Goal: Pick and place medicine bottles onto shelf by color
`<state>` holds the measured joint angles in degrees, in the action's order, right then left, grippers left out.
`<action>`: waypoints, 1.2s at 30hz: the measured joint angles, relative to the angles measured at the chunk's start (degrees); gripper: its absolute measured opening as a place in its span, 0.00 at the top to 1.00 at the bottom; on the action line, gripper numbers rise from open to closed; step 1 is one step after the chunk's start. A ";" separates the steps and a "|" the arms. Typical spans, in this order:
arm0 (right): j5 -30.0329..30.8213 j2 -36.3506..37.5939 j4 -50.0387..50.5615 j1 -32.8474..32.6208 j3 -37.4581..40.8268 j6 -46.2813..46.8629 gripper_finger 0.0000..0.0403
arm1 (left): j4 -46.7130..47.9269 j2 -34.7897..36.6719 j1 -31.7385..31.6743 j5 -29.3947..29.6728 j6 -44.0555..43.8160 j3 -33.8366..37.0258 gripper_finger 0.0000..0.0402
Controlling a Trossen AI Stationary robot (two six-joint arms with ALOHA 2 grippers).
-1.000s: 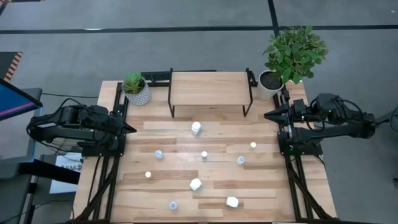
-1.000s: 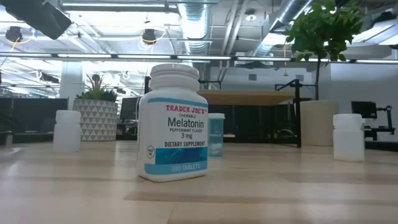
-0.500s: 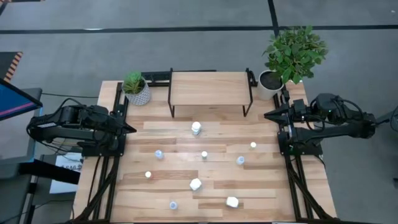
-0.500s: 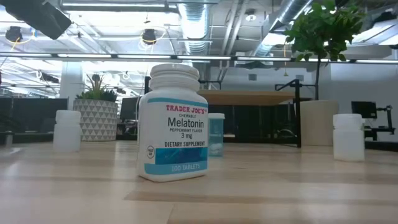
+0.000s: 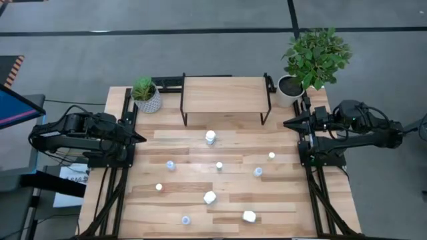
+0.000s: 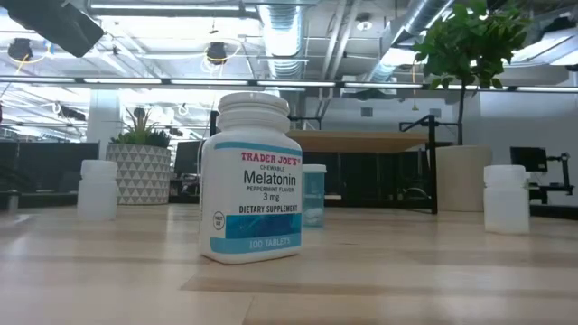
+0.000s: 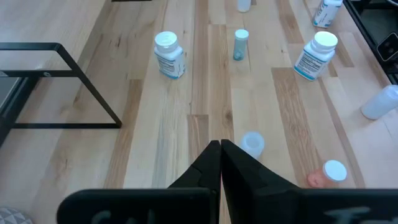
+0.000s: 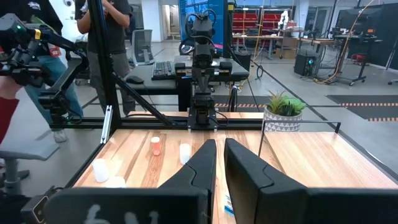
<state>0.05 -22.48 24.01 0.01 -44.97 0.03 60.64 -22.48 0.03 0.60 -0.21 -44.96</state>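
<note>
Several medicine bottles stand scattered on the wooden tabletop: a larger white one in front of the shelf, a pale-blue one, and white ones standing near the front. The low view shows a white labelled bottle close up. The shelf stands at the far middle with a bare top. My left gripper is shut and empty at the table's left edge. My right gripper is slightly open and empty at the right edge.
A small plant in a patterned pot stands left of the shelf. A larger plant in a white pot stands right of it. Black frame rails run along both table sides. A person stands beyond the table's left.
</note>
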 joint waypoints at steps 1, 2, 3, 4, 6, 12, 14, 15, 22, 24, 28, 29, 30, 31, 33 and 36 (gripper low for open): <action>0.00 0.00 0.00 0.00 0.00 0.00 0.85 | -0.01 0.00 0.00 0.01 0.01 0.01 1.00; 0.00 0.00 0.00 0.00 0.00 0.00 0.85 | 0.00 0.00 -0.01 0.00 0.17 0.01 1.00; 0.00 0.00 0.00 0.02 0.00 0.00 0.85 | 0.00 0.02 0.00 0.09 0.78 0.01 1.00; 0.00 0.00 0.00 0.02 0.00 0.00 0.85 | -0.02 0.00 0.00 0.15 1.43 0.01 1.00; 0.01 0.00 0.00 0.01 0.00 -0.01 0.85 | -0.02 0.00 0.00 0.32 2.67 0.01 1.00; 0.00 0.00 0.00 0.00 0.00 0.00 0.85 | -0.02 0.00 0.00 0.50 2.46 0.01 1.00; 0.02 0.00 0.00 0.02 0.00 -0.01 0.85 | -0.02 0.02 0.00 0.52 2.32 0.01 1.00; 0.02 0.00 0.00 0.01 0.00 0.00 0.85 | -0.02 0.00 -0.02 0.52 2.30 0.01 1.00; 0.01 -0.01 0.00 0.01 0.00 0.00 0.85 | -0.17 0.00 -0.01 0.49 -1.22 0.00 1.00; 0.02 -0.01 0.00 0.00 0.00 0.00 0.85 | -0.32 0.00 0.00 0.55 -3.52 -0.01 1.00; 0.00 0.00 -0.02 0.02 0.00 0.00 0.85 | -1.40 0.01 0.00 2.85 -7.30 -0.01 1.00; 0.02 0.00 -0.13 0.00 0.00 0.00 0.85 | -1.22 0.00 0.00 3.18 -8.33 -0.01 1.00; 0.01 -0.01 -0.28 0.01 0.00 -0.01 0.85 | -1.09 0.00 0.00 3.26 -9.53 -0.01 1.00; 0.01 -0.01 -0.30 0.02 0.00 0.00 0.85 | -1.01 0.00 0.00 3.25 -10.75 -0.01 1.00; 0.01 -0.01 -0.25 0.01 0.00 0.19 0.85 | -0.98 0.00 0.00 3.23 -12.00 -0.01 1.00; 0.00 -0.02 -0.22 0.00 0.00 1.70 0.85 | -1.04 0.00 0.00 3.23 -13.43 -0.01 1.00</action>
<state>0.05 -22.50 23.79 0.02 -44.97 1.73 59.60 -22.48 0.03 3.84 -13.64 -44.97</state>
